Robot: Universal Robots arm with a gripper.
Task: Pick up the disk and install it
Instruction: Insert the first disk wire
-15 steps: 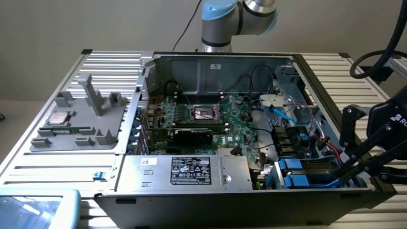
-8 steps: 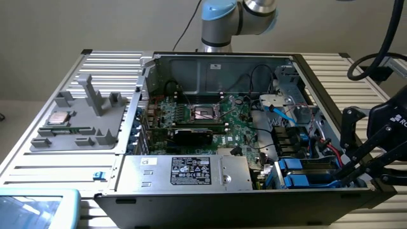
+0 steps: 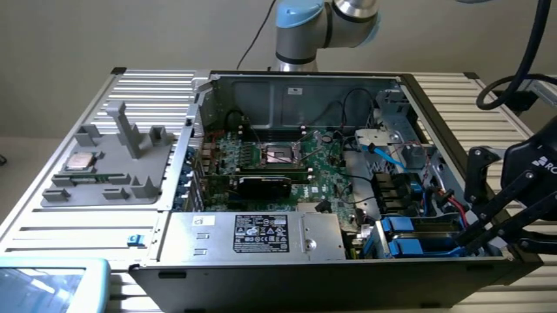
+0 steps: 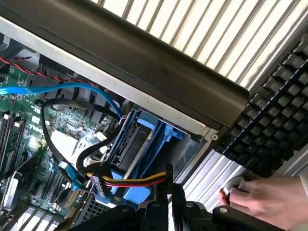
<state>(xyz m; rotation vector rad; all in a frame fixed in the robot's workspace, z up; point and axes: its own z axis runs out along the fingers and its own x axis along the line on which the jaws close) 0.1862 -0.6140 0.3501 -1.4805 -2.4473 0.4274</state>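
Note:
The disk sits inside the drive bay at the corner of the open computer case, held between bright blue rails; only its dark end face with the connector shows. In the exterior view the blue end tabs mark that bay at the case's front corner, on the exterior view's right. My gripper reaches down into the case just beside those tabs. In the wrist view the gripper has its black fingers nearly together, most likely shut on something thin, close to the bay's blue frame.
A yellow, red and black power cable and a blue data cable lie next to the bay. The motherboard and a silver box with a black label fill the case. A person's hand rests by a keyboard.

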